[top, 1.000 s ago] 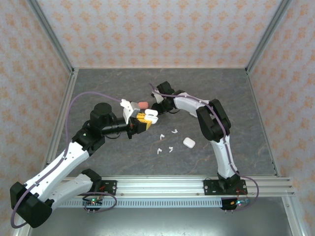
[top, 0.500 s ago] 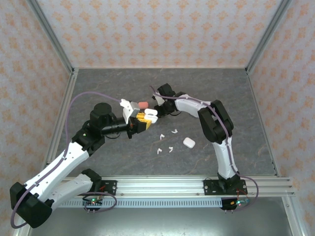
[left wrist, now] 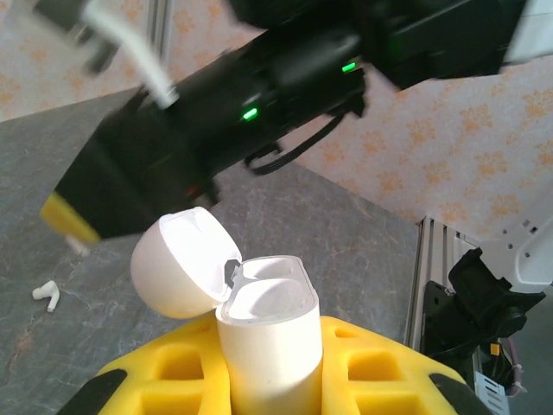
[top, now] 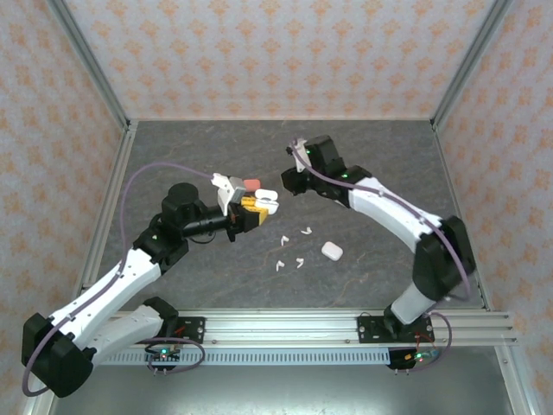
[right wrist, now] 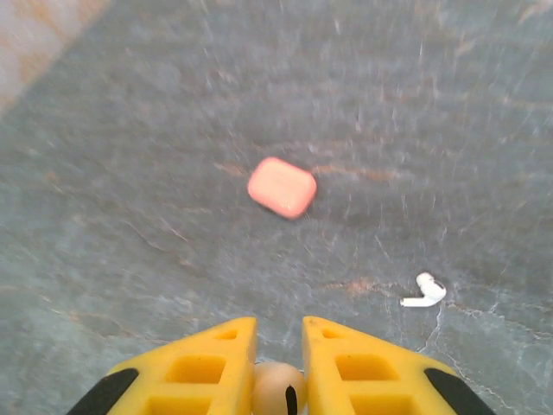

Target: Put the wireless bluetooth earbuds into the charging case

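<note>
Case (left wrist: 268, 341) stands upright in the left gripper (left wrist: 268, 380), whose yellow fingers are clamped on the lower body. The lid (left wrist: 180, 264) is hinged back, away from the mouth. In the overhead view this assembly is held above the table (top: 173, 156), left of centre.

Right gripper (right wrist: 278, 333): jaws drawn narrow on one bud (right wrist: 278, 389). Only a rounded cream end shows between the fingers, so its orientation cannot be told. The gripper sits just beside the case, on the far right of it, and is not over the mouth.

Loose buds (top: 299, 263) lie on the table near the middle, well apart from the held case. A closed white case (top: 331, 251) lies just right of them. A pink case (right wrist: 282, 187) lies flat further back.

Handling, judged from appearance:
- Bud: very light, hard, glossy plastic, likely slippery. The rounded head gives little flat for the pads. Grip across the head and leave the stem free to enter the socket. A pinch on the thin stem may let the bud swivel.
- Case: rigid and smooth. Hold it on the body below the rim, as it is now. Keep clear of the lid, since the hinge is probably the weak part and contact could close it.
- Sockets: whether either is occupied cannot be told from these views.
</note>
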You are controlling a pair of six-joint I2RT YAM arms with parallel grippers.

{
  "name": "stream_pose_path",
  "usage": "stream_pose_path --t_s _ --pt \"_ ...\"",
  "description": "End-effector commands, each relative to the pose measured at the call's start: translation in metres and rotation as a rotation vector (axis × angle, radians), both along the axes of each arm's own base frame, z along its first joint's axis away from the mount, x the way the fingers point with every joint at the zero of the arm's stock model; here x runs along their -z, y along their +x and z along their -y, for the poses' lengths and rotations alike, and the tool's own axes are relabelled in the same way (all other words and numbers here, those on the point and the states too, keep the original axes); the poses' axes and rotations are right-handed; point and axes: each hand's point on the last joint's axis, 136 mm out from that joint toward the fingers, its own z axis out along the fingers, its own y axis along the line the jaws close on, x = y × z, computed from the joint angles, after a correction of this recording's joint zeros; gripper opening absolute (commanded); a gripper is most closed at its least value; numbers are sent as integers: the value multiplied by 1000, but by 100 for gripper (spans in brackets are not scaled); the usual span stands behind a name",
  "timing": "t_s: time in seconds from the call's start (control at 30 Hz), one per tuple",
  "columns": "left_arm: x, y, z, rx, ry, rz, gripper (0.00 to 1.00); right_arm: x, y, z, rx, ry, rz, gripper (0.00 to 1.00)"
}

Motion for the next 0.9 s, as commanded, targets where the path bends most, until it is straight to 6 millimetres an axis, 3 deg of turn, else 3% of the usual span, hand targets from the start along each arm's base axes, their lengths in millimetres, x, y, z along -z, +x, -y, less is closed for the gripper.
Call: stream_pose_path --t_s 0.0,0.17,0.33,0.63,0.87 --pt "-13 7 5 -9 -48 27 11 -42 -10 5 14 99 114 19" --pt "-8 15 14 12 -55 -14 10 -94 -39 11 -35 243 263 19" --pt "-7 18 22 47 -55 -33 9 -124 -64 11 -87 339 366 19" --pt "-6 15 33 98 -51 -36 9 -123 -90 -14 -189 344 420 19" --pt "-8 13 36 111 -48 -32 9 -112 -94 -23 -215 328 399 19"
